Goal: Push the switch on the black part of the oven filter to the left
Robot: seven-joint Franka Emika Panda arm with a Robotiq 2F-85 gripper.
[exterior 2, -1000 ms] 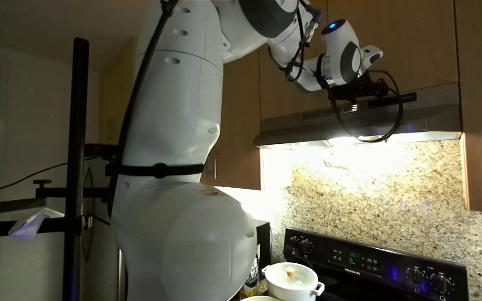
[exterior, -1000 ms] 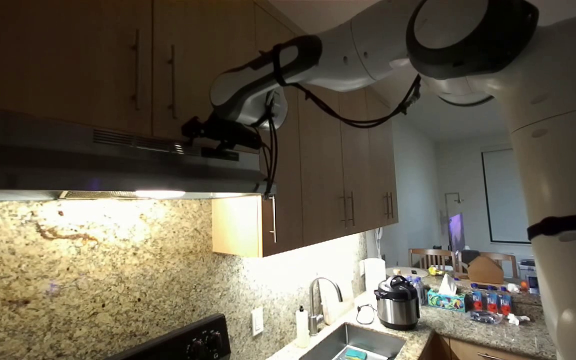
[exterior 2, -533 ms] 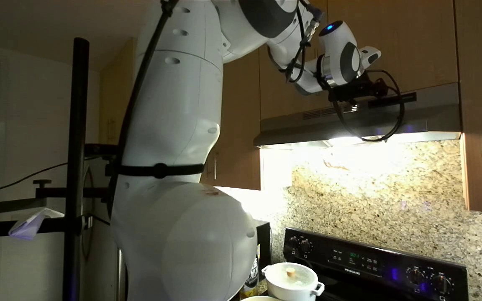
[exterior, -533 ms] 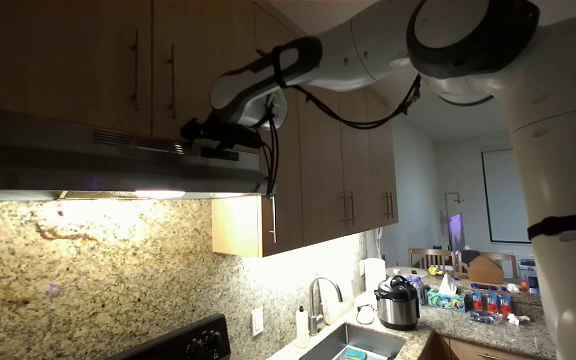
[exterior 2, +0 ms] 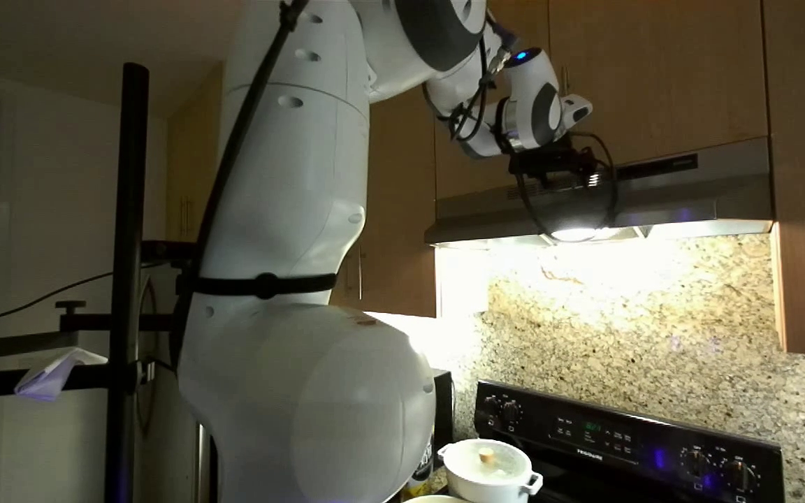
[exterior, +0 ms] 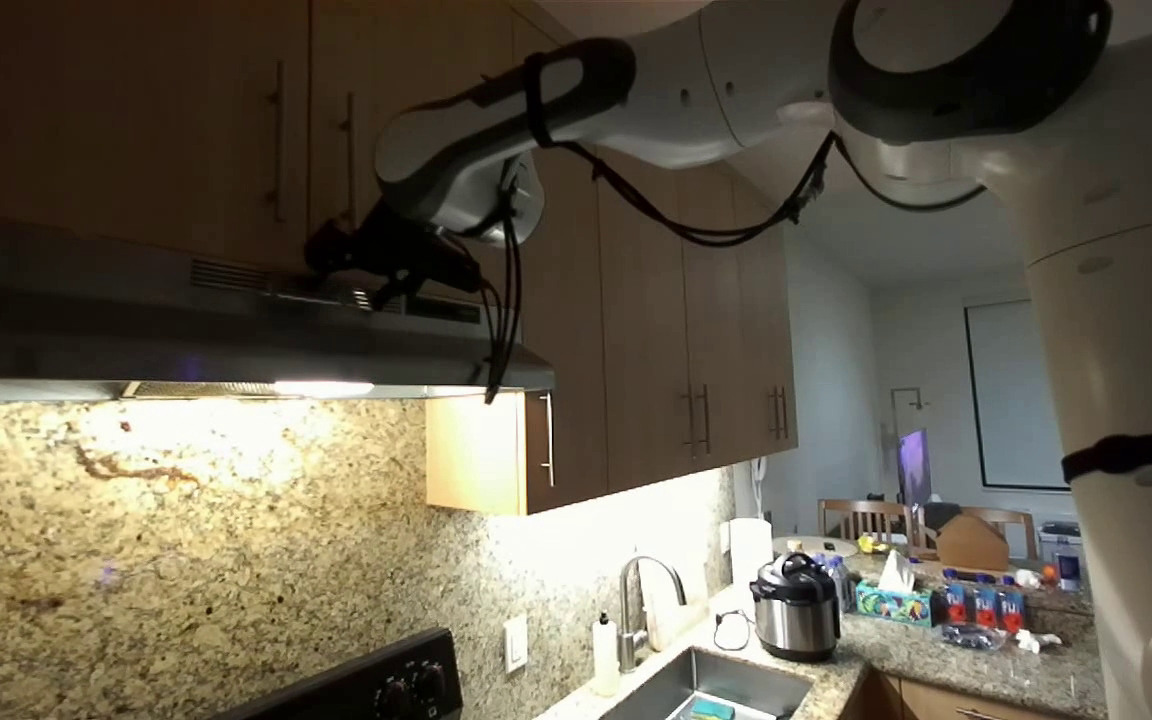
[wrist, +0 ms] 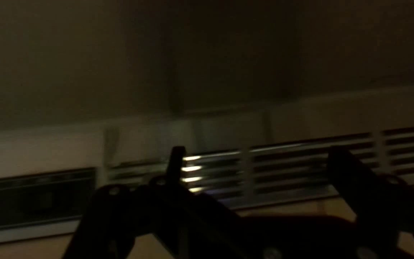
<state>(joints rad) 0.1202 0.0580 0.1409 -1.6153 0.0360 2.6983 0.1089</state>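
Note:
The oven filter is the grey metal range hood (exterior: 186, 325), also in the other exterior view (exterior 2: 661, 195), with a lit underside. The black part (exterior: 443, 308) is a short dark panel beside the vent slots (wrist: 282, 163), also visible at the hood's right (exterior 2: 657, 166). In the wrist view, which looks upside down, the black part (wrist: 34, 199) is at the left. Dim shapes on it may be switches; too dark to tell their position. My gripper (wrist: 257, 149) is open and empty, fingers apart before the slots, beside the panel. Contact with the hood cannot be told.
Wooden cabinets (exterior 2: 654, 77) with bar handles (exterior: 349, 160) stand directly above the hood. Cables (exterior 2: 612, 188) loop from the wrist in front of the hood. Below are a black stove panel (exterior 2: 626, 440), a white pot (exterior 2: 486, 475) and a sink (exterior: 706, 690).
My gripper and wrist have moved left in both exterior views, along the hood from the black panel toward the vent slots. The black panel is now less covered. The hanging cables moved along.

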